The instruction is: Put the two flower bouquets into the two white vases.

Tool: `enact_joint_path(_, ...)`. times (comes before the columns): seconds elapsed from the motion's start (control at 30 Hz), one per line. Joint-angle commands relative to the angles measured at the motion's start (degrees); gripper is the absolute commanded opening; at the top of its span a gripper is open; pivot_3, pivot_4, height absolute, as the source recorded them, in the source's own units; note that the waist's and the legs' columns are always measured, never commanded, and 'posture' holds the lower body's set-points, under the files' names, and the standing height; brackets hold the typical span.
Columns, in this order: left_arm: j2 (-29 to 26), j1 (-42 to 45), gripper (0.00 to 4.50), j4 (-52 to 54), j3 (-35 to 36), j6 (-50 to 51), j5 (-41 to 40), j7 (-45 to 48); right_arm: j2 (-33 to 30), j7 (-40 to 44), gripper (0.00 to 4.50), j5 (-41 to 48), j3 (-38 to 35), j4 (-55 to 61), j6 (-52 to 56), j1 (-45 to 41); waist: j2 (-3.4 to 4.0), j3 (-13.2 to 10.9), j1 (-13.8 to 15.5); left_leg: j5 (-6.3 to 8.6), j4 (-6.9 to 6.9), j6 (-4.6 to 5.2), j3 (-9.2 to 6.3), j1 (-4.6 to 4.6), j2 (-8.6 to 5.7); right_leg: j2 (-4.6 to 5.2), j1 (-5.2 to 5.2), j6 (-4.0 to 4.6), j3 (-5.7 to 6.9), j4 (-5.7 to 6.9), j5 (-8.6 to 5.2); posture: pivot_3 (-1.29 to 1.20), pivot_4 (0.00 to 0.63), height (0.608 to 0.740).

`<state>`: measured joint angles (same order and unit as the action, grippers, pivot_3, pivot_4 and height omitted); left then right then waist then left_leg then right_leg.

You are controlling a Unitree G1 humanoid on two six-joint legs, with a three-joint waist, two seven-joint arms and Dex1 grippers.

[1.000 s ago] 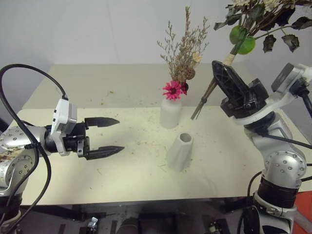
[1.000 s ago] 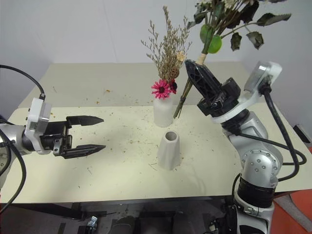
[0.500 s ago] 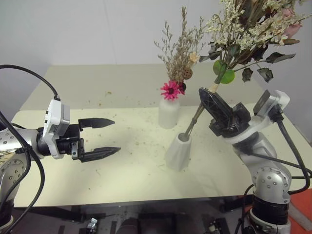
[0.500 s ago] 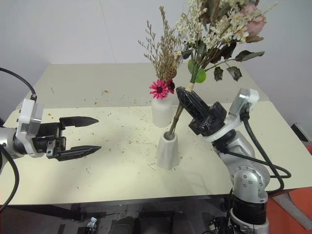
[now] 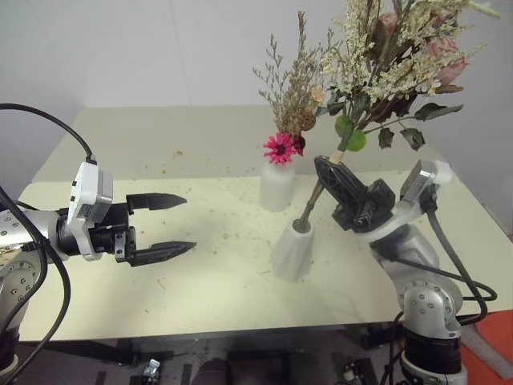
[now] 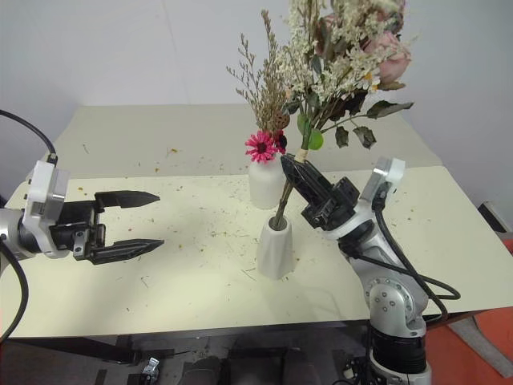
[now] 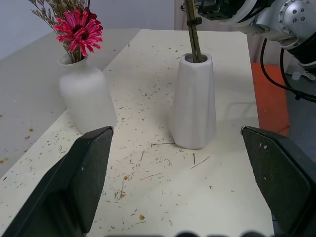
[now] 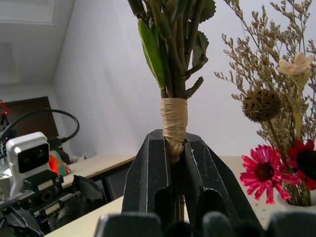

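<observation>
Lowered since a second ago, our right gripper (image 5: 331, 174) clamps the cream bouquet (image 5: 383, 56) (stems inside the cone vase (image 5: 293, 249)); our left gripper (image 5: 166, 225) gapes wide.

The light is soft and even, and it seems to come from above. The table (image 5: 200, 265) looks bright and pale, with no hard glare. Small soft shadows lie under the cone vase (image 5: 293, 249), toward 6 o'clock, and under the left gripper (image 5: 176, 224). The wall behind is a plain, dull grey. In the left wrist view the two black fingers (image 7: 79, 182) at 7 and 5 o'clock are big and fuzzy, while the vases look sharp. In the right wrist view the wrapped stems (image 8: 174, 123) are sharp, and the room at 8 o'clock is dimmer and soft.
</observation>
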<state>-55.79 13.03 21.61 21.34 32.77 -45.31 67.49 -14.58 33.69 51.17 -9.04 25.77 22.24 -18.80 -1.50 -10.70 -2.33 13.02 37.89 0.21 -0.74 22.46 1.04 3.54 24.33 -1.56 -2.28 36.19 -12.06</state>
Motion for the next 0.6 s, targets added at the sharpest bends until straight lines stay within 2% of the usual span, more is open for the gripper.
enact_joint_path(0.03,-0.2,0.0,4.5,1.1,2.2,-0.5,-0.9,-0.9,0.6,1.8,0.17,-1.8,0.8,1.0,-3.6,0.9,0.0,0.0,0.0,0.0,0.0,0.0,0.0,0.0,0.0,0.0,0.0,0.0,0.0,0.0,0.0,0.0,0.15,0.74)
enact_joint_path(0.6,-1.3,1.3,4.5,0.0,2.3,-1.2,-0.3,-0.8,3.7,6.7,0.17,-11.5,6.3,-2.2,-13.4,6.2,0.0,0.0,0.0,0.01,-0.02,-0.01,0.04,-0.04,0.03,-0.03,0.0,-0.01,-0.04,0.0,-0.01,0.0,0.15,0.74)
